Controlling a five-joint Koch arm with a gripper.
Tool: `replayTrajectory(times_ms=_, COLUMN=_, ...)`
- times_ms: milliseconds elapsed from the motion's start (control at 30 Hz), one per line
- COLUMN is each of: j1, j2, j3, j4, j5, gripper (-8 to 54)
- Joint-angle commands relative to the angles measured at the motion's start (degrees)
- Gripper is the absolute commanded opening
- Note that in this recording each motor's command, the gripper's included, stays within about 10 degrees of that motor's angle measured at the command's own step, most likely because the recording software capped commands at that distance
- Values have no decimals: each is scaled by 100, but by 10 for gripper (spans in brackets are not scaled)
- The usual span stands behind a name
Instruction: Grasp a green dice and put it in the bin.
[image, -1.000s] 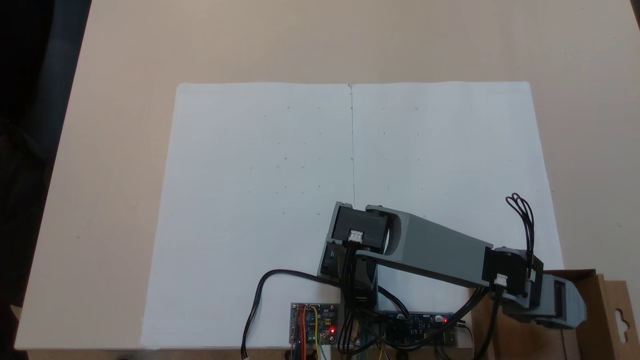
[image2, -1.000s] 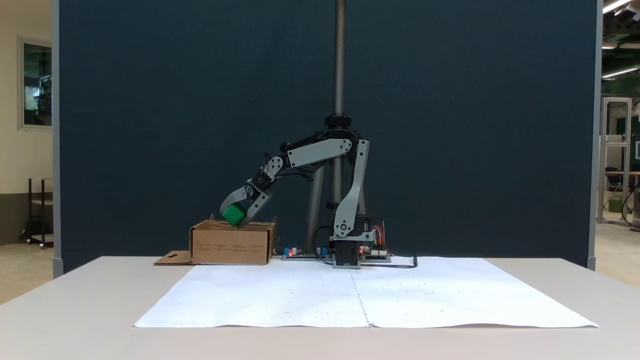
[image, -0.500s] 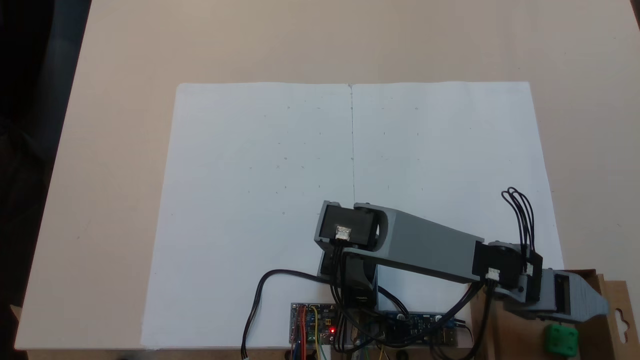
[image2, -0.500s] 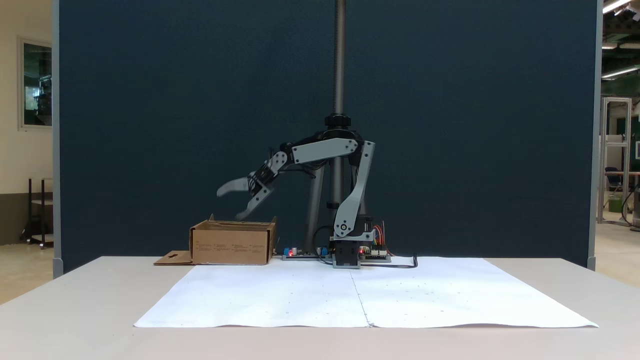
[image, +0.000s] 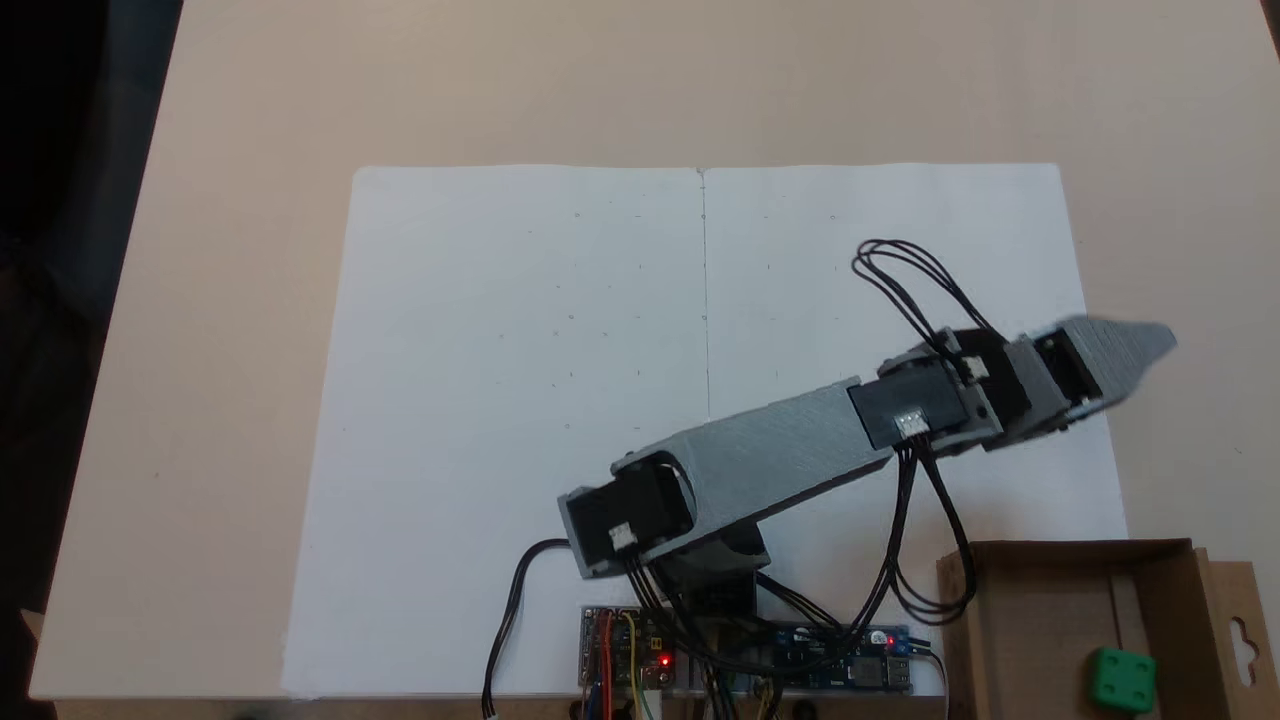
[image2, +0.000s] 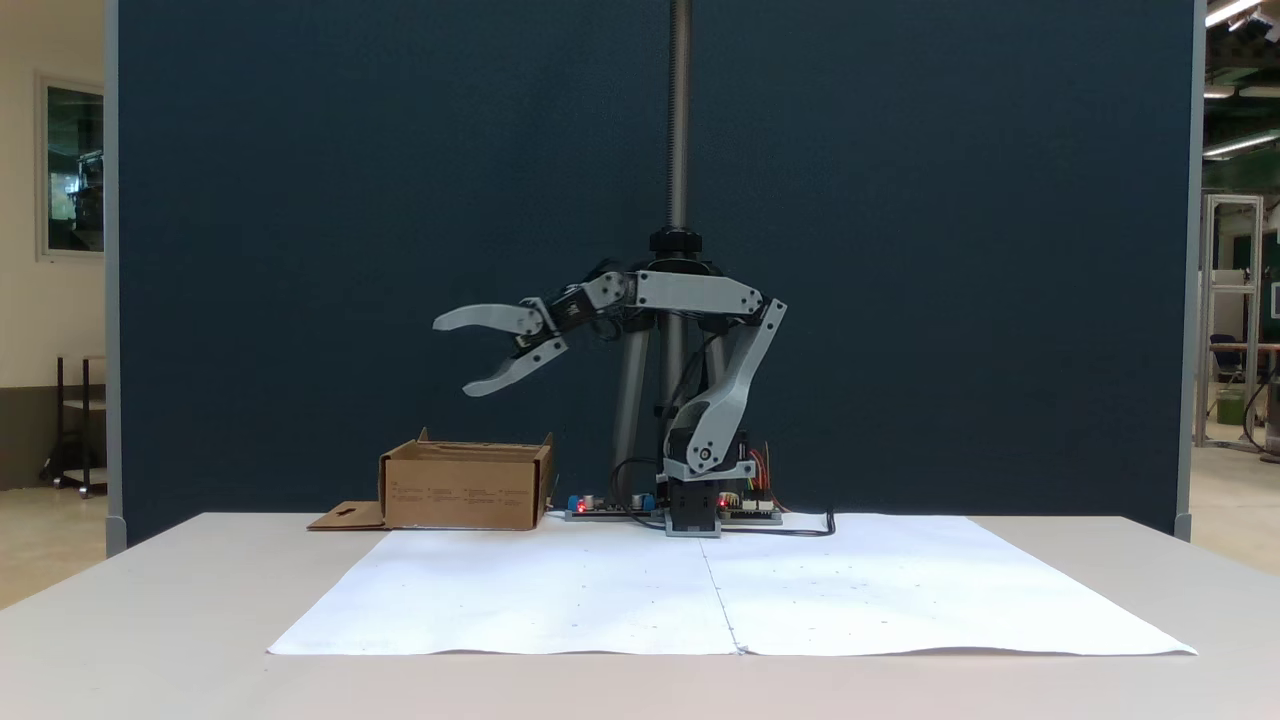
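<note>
Green dice (image: 1123, 679) on cardboard bin (image: 1040, 610) floor; gripper (image2: 452, 354), jaws spread and empty (high above tabletop), should retreat without snagging its cables.

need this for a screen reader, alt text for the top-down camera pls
A green dice lies on the floor of a brown cardboard bin at lower right. The grey arm stretches over white paper, its gripper empty and away from the bin.
</note>
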Motion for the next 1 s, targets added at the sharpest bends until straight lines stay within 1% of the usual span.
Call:
replayTrajectory(times_ms=0, j1=-738, j2=211, j3=-352, j4=-431, j5=501, gripper=426)
replayTrajectory(times_ms=400, j1=-4122, j2=97, j3=-325, j4=-633, j5=519, gripper=434)
replayTrajectory(times_ms=667, j1=-5687, j2=-211, j3=-70, j4=-633, j5=510, gripper=432)
replayTrajectory(times_ms=800, j1=-6205, j2=-211, j3=562, j4=-940, j5=510, gripper=436)
replayTrajectory(times_ms=967, j1=-6521, j2=-123, j3=2021, j4=-1905, j5=501, gripper=436)
